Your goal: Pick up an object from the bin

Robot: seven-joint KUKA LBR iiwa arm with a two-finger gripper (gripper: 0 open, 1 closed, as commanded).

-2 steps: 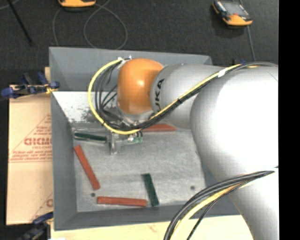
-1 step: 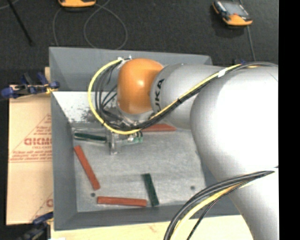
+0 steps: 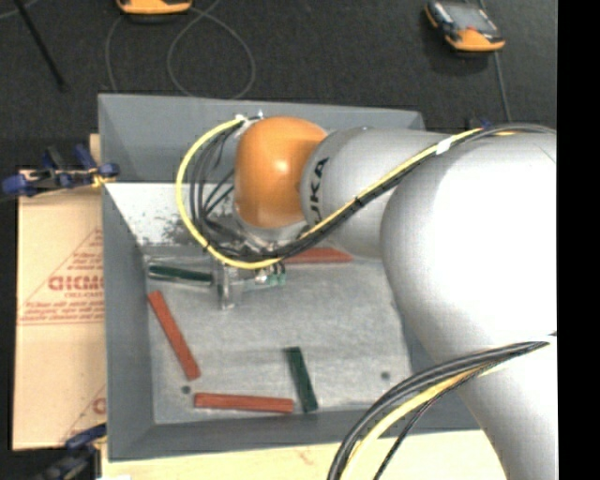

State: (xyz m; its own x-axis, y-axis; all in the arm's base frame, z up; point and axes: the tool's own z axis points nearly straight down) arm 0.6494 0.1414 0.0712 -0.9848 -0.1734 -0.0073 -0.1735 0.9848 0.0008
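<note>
1. Hanging low over the upper left of the bin (image 3: 122, 328), my jaws sit just beside the right end of a dark green stick (image 3: 180, 275).
2. Whether my jaws are open or closed, I cannot tell.
3. Lower left lies a slanted red stick (image 3: 174, 334); a flat red stick (image 3: 244, 403) and a second green stick (image 3: 301, 379) lie along the bottom.

We look down on a dark, carpet-like floor (image 3: 319, 66), where a thin cable (image 3: 171, 58) loops, with one orange-and-black device (image 3: 155, 5) at the upper left and a second device (image 3: 464, 26) at the upper right.
</note>
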